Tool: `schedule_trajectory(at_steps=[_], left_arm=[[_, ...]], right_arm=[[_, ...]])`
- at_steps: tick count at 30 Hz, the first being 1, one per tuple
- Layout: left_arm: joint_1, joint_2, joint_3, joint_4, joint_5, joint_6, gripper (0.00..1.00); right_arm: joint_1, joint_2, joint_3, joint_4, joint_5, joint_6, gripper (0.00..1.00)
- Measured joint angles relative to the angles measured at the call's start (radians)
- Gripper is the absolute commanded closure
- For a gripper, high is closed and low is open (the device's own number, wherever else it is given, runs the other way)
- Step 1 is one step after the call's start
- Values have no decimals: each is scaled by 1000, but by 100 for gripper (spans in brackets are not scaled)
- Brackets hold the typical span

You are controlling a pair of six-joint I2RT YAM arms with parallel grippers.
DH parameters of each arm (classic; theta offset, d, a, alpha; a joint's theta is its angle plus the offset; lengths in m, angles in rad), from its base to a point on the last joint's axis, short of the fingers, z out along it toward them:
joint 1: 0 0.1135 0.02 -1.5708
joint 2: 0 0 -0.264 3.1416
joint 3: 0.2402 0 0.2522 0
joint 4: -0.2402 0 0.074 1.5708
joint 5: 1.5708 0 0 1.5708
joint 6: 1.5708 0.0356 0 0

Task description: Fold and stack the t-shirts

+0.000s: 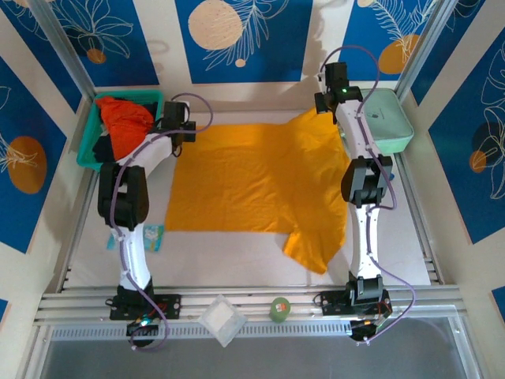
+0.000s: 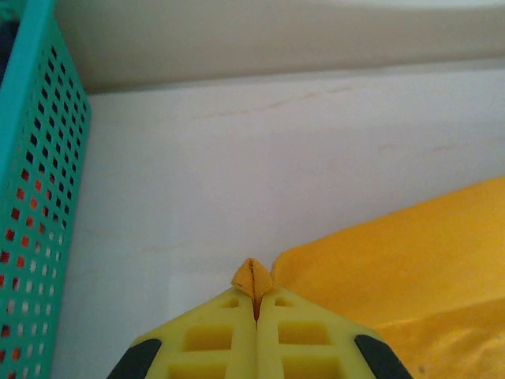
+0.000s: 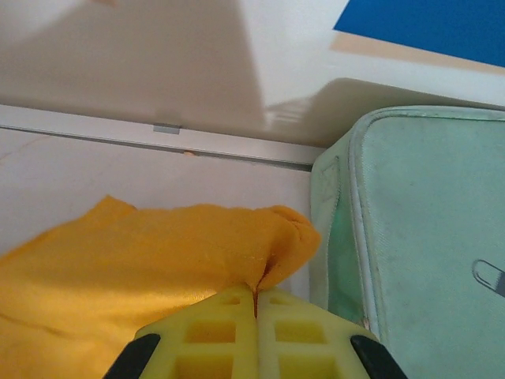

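The yellow shirt (image 1: 252,181) is spread on the tabletop (image 1: 229,253) between the arms, and its long axis is judged to run left to right. Its far left corner is pinched in the left end effector (image 2: 254,302) and its far right corner in the right end effector (image 3: 255,296), so the cloth lies nearward of both. The red shirt (image 1: 125,117), heaped in the basket (image 1: 88,150), is seen from above. The pinched tips are shown by the wrist views, the right one just beside the box (image 3: 418,229).

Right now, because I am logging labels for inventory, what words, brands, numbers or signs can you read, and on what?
None can be read.
Small pale teal card by the left arm: print too small to read.
Grey mark on the mint-green fabric box: cut off, no letters legible.
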Motion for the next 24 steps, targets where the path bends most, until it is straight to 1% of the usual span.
schedule_trajectory(at_steps=[6,9,12,19,24], left_arm=[[0,8,38,8,-19,19,100],[0,8,37,5,-28,19,100],[1,8,29,8,-34,27,100],[5,6,-43,-1,-35,37,100],[5,-40,-109,-11,-35,37,100]], right_arm=[[-14,7,17,8,-8,14,100],[-18,-30,-45,25,-20,33,100],[-18,-111,-186,53,-36,56,100],[-16,-383,-585,152,-66,119,100],[-16,-558,-803,217,-77,163,100]])
